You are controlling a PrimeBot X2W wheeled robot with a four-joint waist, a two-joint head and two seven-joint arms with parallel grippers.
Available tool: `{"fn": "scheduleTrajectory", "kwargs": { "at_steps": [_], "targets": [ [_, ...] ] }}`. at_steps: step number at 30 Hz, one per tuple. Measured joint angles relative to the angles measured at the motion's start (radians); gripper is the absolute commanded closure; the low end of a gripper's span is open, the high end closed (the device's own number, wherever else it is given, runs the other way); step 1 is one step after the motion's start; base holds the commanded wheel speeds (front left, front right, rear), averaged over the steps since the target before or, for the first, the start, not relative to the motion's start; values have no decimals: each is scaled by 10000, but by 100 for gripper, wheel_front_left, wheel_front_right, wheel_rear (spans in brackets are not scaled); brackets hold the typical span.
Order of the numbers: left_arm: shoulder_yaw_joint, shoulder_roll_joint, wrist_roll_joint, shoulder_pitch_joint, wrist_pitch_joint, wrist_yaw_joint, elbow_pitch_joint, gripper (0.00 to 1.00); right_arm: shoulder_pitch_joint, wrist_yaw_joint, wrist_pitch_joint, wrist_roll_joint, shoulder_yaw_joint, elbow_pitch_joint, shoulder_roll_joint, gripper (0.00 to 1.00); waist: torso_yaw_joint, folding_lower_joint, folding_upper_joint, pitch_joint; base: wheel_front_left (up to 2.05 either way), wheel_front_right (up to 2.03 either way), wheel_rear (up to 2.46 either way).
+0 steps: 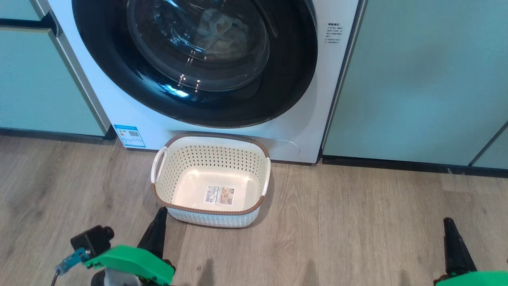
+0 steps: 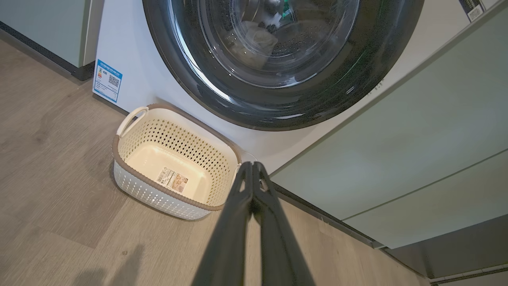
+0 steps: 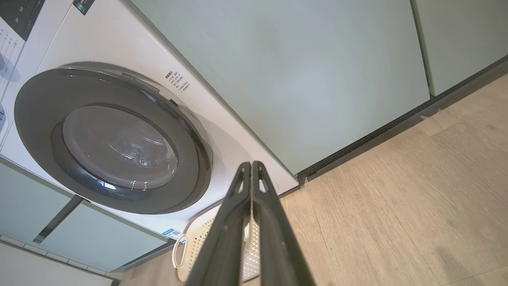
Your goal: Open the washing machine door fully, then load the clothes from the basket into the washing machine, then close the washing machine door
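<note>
The left gripper (image 1: 161, 210) has its 2 long dark fingers pressed together at the tips, holding nothing. In the head view its tip lies at the near left corner of the basket (image 1: 212, 161); whether it touches the brown rim cannot be told. The right gripper (image 1: 449, 221) is likewise closed flat on nothing, over bare floor (image 1: 357, 222), well apart from the basket on its left.

The basket is a small rounded rectangle of cream plastic with diamond-perforated walls, 2 white loop handles and a smooth bottom bearing a label sticker (image 1: 219, 195). It stands on grey wood-grain planks, close against the foot of the washing machine (image 1: 119, 99).

Above it, the washing machine door (image 1: 278, 91), a glossy black ring around a bulging clear glass bowl, sits shut against the white front. The clothes (image 1: 222, 31) lie inside, behind the glass, a pale crumpled mass blurred by reflections; their print cannot be made out. A blue-white sticker (image 1: 129, 136) marks the machine's lower left corner. Flat pale teal cabinet doors (image 1: 416, 79) flank it.

The head view cuts off the door's top, and in the right wrist view the closed fingers hide much of the basket.
</note>
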Motion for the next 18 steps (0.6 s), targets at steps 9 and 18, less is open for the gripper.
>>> {"fn": "scheduleTrajectory", "kwargs": {
  "at_steps": [9, 18],
  "targets": [
    [65, -21, -974, -168, 209, -82, 142, 100, -249, 0, 194, 1024, -48, 194, -21, 100, 41, 0, 0, -15, 0, 0, 0],
    [251, -50, -1933, -279, 407, -174, 320, 100, -434, 0, 412, 2027, -159, 384, -36, 100, 83, 0, 0, -30, 0, 0, 0]
  ]
}}
